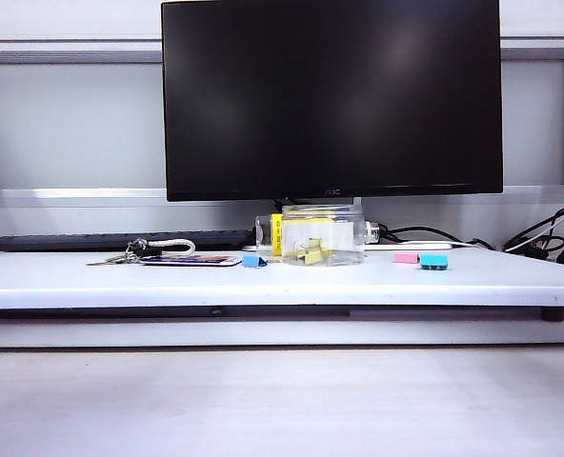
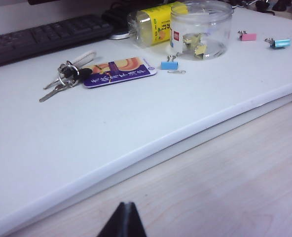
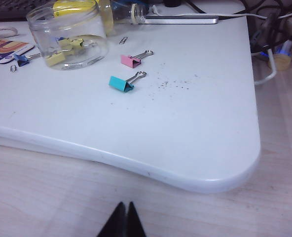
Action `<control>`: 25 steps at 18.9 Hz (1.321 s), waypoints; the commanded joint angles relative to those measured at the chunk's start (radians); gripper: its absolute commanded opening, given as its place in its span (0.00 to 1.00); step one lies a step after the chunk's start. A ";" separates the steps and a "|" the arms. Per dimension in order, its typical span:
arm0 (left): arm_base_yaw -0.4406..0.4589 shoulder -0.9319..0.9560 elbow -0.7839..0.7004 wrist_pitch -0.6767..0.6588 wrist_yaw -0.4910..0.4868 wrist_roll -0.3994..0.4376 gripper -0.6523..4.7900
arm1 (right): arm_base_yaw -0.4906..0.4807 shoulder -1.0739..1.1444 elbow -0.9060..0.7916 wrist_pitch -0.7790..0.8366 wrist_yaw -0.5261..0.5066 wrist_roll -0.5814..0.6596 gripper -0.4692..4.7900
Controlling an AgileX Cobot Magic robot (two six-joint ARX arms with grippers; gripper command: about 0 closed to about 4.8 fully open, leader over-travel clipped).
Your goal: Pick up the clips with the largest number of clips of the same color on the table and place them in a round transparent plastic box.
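Observation:
The pale-yellow clips (image 1: 312, 253) lie inside the round transparent plastic box (image 1: 320, 235), which stands on the white table (image 1: 263, 281) in front of the monitor. From the wrist views the clips (image 2: 194, 43) (image 3: 67, 49) show through the box's clear wall (image 2: 201, 29) (image 3: 67, 38). My left gripper (image 2: 127, 204) is shut and empty, held over the wooden desktop well short of the table's front edge. My right gripper (image 3: 125, 203) is likewise shut and empty, over the wood before the table's rounded corner. Neither gripper shows in the exterior view.
A blue clip (image 2: 169, 64) and a small paper clip (image 2: 176, 72) lie beside the box. A pink clip (image 3: 131, 60) and a teal clip (image 3: 122, 83) lie to its right. Keys with a card (image 2: 117, 72), a keyboard (image 2: 37, 37), a yellow-labelled bottle (image 2: 153, 20), a monitor (image 1: 330, 95) and cables (image 3: 269, 44) are around.

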 commanded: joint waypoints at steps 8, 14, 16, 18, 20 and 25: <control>0.417 -0.038 -0.002 0.001 0.062 -0.001 0.11 | -0.001 -0.001 -0.006 0.009 0.000 0.000 0.09; 0.450 -0.042 -0.002 0.001 0.063 -0.001 0.11 | -0.060 -0.061 -0.006 0.016 0.000 0.000 0.09; 0.450 -0.042 -0.002 0.002 0.062 -0.001 0.11 | -0.109 -0.061 -0.006 0.016 0.000 0.000 0.09; 0.450 -0.042 -0.002 0.001 0.062 -0.001 0.11 | -0.156 -0.061 -0.006 0.016 0.000 0.000 0.09; 0.450 -0.042 -0.002 0.002 0.062 -0.001 0.11 | -0.193 -0.061 -0.006 0.016 0.000 0.000 0.09; 0.450 -0.042 -0.002 0.002 0.062 -0.001 0.11 | -0.204 -0.061 -0.006 0.016 0.000 0.000 0.09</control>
